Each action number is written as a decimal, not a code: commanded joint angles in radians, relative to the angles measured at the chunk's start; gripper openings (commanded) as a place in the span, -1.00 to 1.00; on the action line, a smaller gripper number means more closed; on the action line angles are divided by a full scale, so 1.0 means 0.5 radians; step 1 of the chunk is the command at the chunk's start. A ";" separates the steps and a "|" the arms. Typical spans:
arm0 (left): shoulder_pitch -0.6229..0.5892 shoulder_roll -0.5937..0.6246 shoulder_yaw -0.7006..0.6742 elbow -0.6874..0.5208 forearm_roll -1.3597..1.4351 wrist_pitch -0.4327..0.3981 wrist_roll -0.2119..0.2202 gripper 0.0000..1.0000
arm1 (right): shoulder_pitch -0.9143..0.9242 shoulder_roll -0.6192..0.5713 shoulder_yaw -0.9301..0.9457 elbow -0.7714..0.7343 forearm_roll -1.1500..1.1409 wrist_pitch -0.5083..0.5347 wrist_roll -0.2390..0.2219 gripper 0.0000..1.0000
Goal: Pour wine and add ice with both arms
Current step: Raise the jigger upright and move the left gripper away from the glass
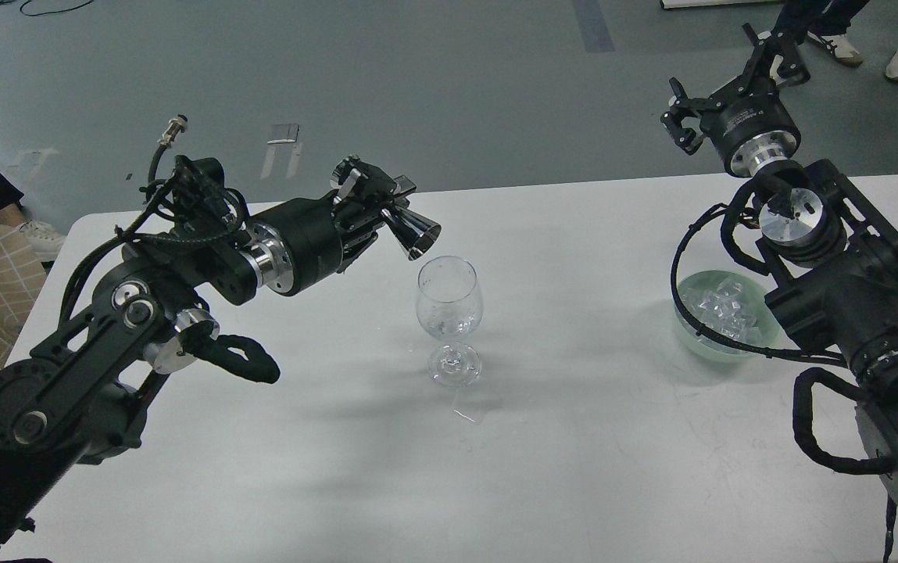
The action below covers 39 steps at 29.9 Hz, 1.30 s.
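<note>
My left tool (370, 205) is clamped on a shiny steel jigger (411, 229), tipped just above the clear wine glass (449, 317). My right tool (730, 86) hangs spread beyond the ice (722, 306) bowl (691, 328).

The surface (589, 438) lies bare between the wine glass (449, 317) and the pale green bowl (722, 317), a broad lane open toward the near edge. Over the glass's rim, the metal cup (411, 228) held in the left gripper (374, 205) crowds the left side; the right side of the rim is free. The bowl of ice (722, 306) is partly overhung by the right arm (831, 274) and its cable loop. The right gripper (730, 74), fingers spread, sits beyond the far edge.
</note>
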<state>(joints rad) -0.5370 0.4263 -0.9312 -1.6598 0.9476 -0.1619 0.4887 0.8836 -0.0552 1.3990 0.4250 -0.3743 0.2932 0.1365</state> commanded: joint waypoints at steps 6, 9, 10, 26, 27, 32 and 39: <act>-0.009 -0.006 0.003 -0.018 0.053 -0.007 0.000 -1.00 | 0.003 0.000 0.003 0.000 0.000 0.000 0.000 1.00; -0.009 -0.012 0.003 -0.034 0.050 -0.011 0.000 -1.00 | 0.003 0.000 0.003 0.000 0.000 0.000 0.000 1.00; -0.009 -0.015 0.003 -0.040 0.050 -0.011 0.000 -1.00 | 0.003 0.000 0.003 0.000 0.000 0.000 0.000 1.00; 0.000 0.003 -0.015 -0.040 0.044 -0.011 0.000 -1.00 | 0.000 -0.012 0.000 0.000 0.000 0.000 0.000 1.00; 0.012 0.006 -0.024 -0.040 0.035 -0.011 0.000 -1.00 | 0.000 -0.012 -0.003 0.000 0.000 0.000 0.000 1.00; 0.028 -0.015 -0.073 -0.034 -0.017 0.005 0.000 -1.00 | 0.003 -0.012 -0.003 0.000 0.000 0.000 -0.003 1.00; 0.031 -0.021 -0.168 -0.015 -0.321 0.201 0.000 -1.00 | 0.000 -0.037 -0.003 0.000 0.000 0.000 0.000 1.00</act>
<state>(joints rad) -0.5218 0.4159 -0.9888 -1.6718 0.8608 -0.1152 0.4887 0.8850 -0.0647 1.3974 0.4250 -0.3743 0.2930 0.1365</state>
